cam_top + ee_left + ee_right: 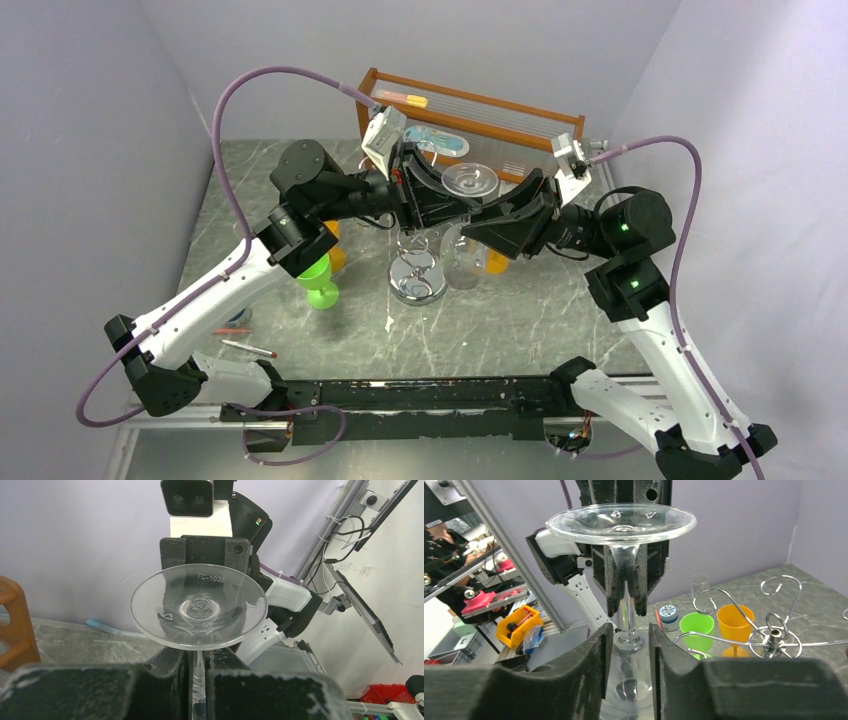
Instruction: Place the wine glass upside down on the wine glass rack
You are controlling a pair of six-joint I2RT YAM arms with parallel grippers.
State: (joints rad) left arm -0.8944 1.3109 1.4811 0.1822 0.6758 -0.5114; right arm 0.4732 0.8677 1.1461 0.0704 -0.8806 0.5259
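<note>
Above the grey marbled tabletop (560,320), the chrome wine glass rack (418,277) stands just left of the inverted wine glass (470,180). Its upright stem is clenched by the left tool (626,607), while the right tool (630,632) straddles it, released.

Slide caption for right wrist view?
Left claw grips inverted wine glass by stem; right claw flanks it, wine glass rack beside.

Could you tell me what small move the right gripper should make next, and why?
Probably close the right gripper on the wine glass stem. Its fingers straddle the stem low down with gaps either side, while the left gripper clamps just under the foot, where the wine glass rack wire would need to slide.
</note>
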